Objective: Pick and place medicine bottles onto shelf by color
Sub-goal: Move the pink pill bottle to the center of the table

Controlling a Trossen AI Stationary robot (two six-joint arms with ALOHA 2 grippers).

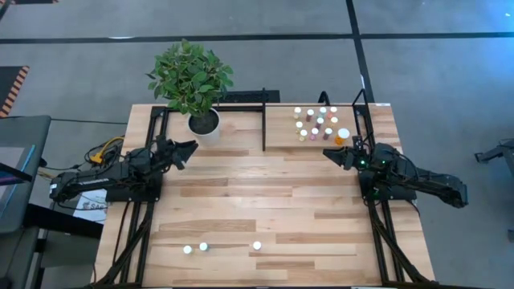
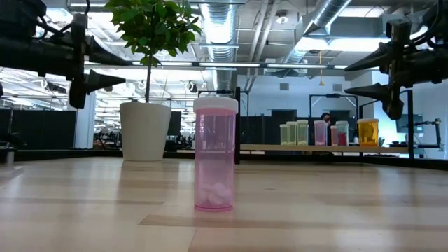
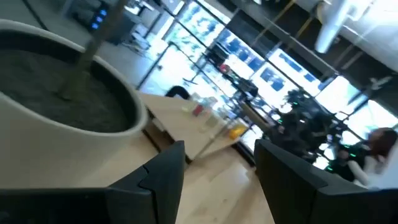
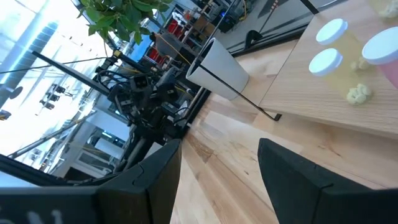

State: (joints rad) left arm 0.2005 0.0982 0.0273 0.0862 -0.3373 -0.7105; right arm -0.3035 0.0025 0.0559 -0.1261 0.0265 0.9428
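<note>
Light-wood shelf (image 1: 281, 136) at the table's (image 1: 265, 201) far edge carries most medicine bottles (image 1: 317, 122), clustered at its right end; three (image 1: 203, 246) wait near the front. Left claw (image 1: 186, 152) and right claw (image 1: 331, 154) hover part-open, empty, in front of the potted plant and the shelf's right part respectively.

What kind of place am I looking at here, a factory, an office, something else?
Most likely a robotics lab or workshop inside a large open industrial hall. Bare ducts and pipes run overhead, the floor around is plain grey concrete, and a wooden table carries two robot arms, a potted plant and small medicine bottles.
</note>
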